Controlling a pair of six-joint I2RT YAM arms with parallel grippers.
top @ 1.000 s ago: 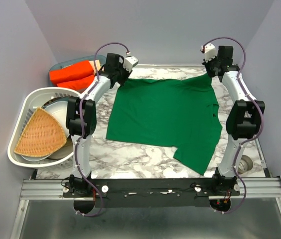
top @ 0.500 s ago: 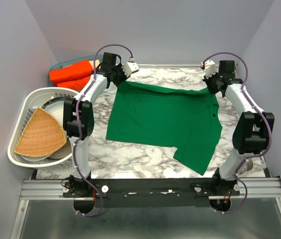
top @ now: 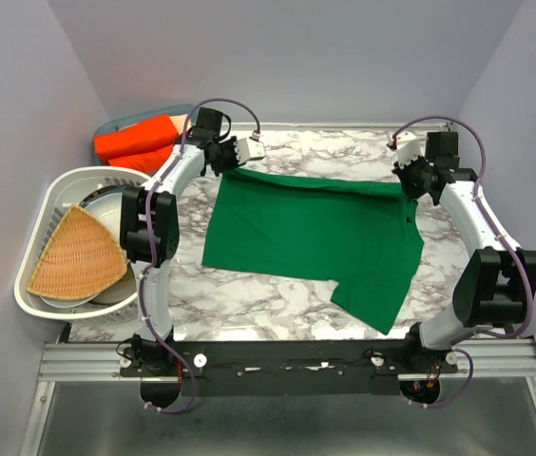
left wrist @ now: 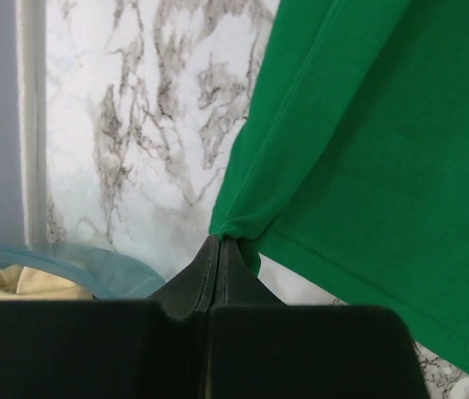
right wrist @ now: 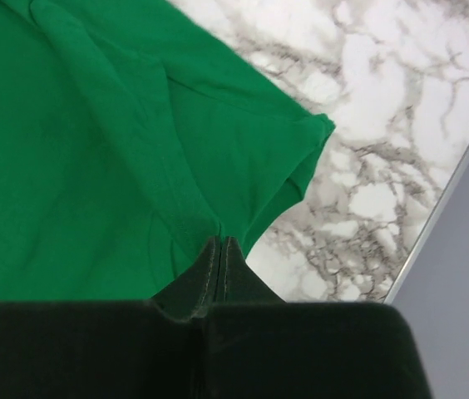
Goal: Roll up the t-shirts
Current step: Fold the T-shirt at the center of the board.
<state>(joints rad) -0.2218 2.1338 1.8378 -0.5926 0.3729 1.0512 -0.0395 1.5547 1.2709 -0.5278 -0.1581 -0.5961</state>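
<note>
A plain green t-shirt (top: 315, 237) lies spread on the marble table (top: 249, 304), one sleeve pointing to the near right. Its far edge is lifted and folded toward me. My left gripper (top: 230, 161) is shut on the shirt's far left corner; in the left wrist view the cloth (left wrist: 367, 133) bunches at the closed tips (left wrist: 219, 241). My right gripper (top: 411, 180) is shut on the far right corner; in the right wrist view the fabric (right wrist: 93, 141) gathers at the closed tips (right wrist: 220, 241).
A white basket (top: 54, 204) with a woven wicker piece (top: 78, 255) sits at the left edge. A teal bin (top: 121, 123) holding orange cloth (top: 140, 141) stands at the back left. Grey walls enclose the table. A small round object (top: 468, 313) lies near the right arm's base.
Both grippers have drawn the shirt's far edge toward me, folding it over. The right arm has swung outward to the right.
</note>
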